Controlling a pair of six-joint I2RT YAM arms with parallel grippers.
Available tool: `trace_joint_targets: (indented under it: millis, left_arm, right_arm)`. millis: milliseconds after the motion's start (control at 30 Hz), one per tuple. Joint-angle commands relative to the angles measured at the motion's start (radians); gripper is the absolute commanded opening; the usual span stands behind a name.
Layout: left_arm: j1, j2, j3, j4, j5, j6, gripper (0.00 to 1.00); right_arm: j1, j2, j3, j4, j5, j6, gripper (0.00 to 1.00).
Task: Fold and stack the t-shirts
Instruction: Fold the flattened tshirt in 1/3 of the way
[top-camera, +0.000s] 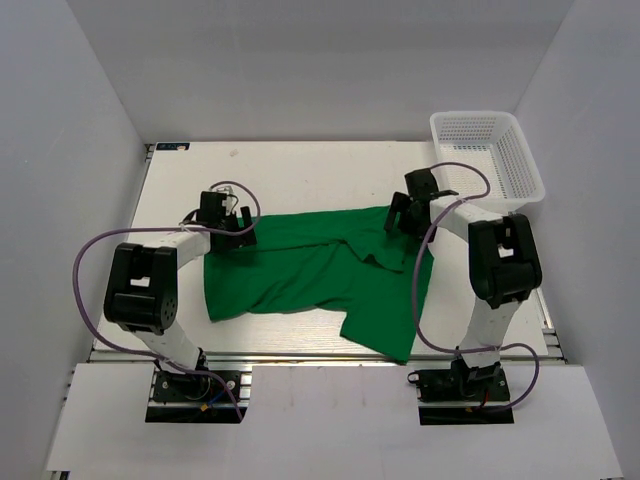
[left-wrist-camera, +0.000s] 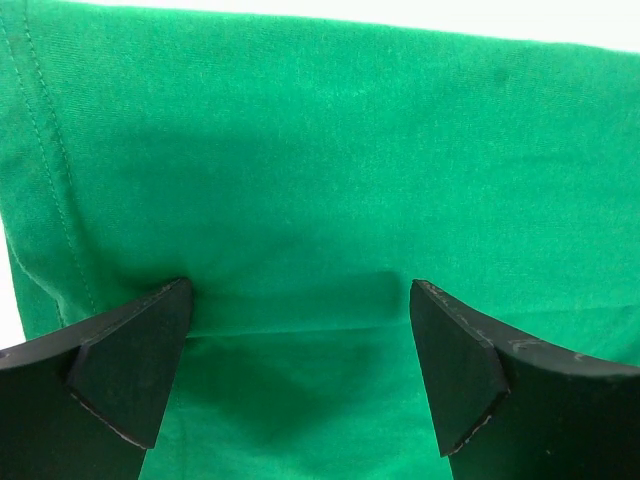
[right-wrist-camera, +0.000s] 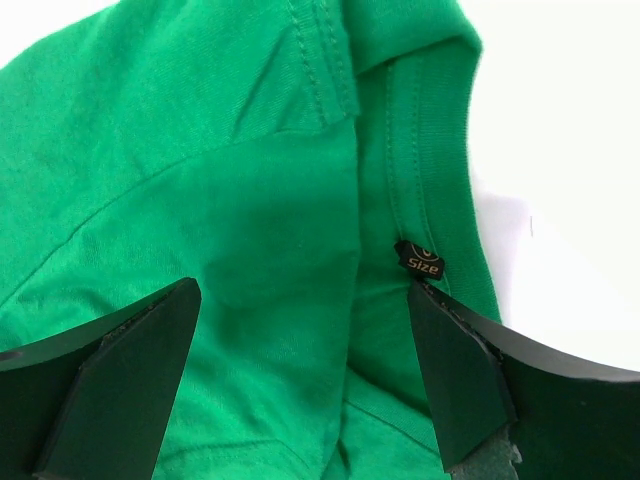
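We count one green t-shirt (top-camera: 310, 270), one table (top-camera: 300, 175), one white basket (top-camera: 530, 170) and one dark label (right-wrist-camera: 421, 260) at the shirt's neck. We count two arms, a left arm (top-camera: 150, 285) and a right arm (top-camera: 505, 262), each with one pair of jaws. We count one purple cable (top-camera: 78, 285) per arm, two in all.

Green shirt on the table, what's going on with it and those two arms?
Two robot arms are set to fold a green t-shirt, which lies loosely spread and rumpled on the table. The left claw is open over the shirt's left end. The right claw is open at the collar, beside the dark neck label. Neither is closed on the cloth. A white mesh basket stands apart at the far right.
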Motion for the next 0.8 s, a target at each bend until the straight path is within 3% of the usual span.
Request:
trace_joint_targets:
  millis: [0, 200, 367, 633, 767]
  left_arm:
    - [0.011, 0.080, 0.083, -0.028, -0.022, -0.018, 1.00]
    - [0.011, 0.225, 0.260, -0.046, -0.034, -0.018, 1.00]
    - [0.020, 0.259, 0.412, -0.137, -0.059, -0.007, 1.00]
    - [0.020, 0.079, 0.421, -0.112, -0.032, 0.027, 1.00]
    - [0.011, -0.095, 0.287, -0.134, -0.032, 0.022, 1.00]
  right_arm:
    - [-0.023, 0.147, 0.104, -0.018, 0.028, -0.022, 0.90]
    - [-0.043, 0.291, 0.371, -0.069, 0.015, -0.071, 0.90]
    - [-0.049, 0.297, 0.498, -0.124, 0.001, -0.126, 0.90]
    - [-0.032, 0.061, 0.413, -0.029, -0.076, -0.229, 0.90]
    - [-0.024, -0.088, 0.308, 0.008, -0.100, -0.250, 0.90]
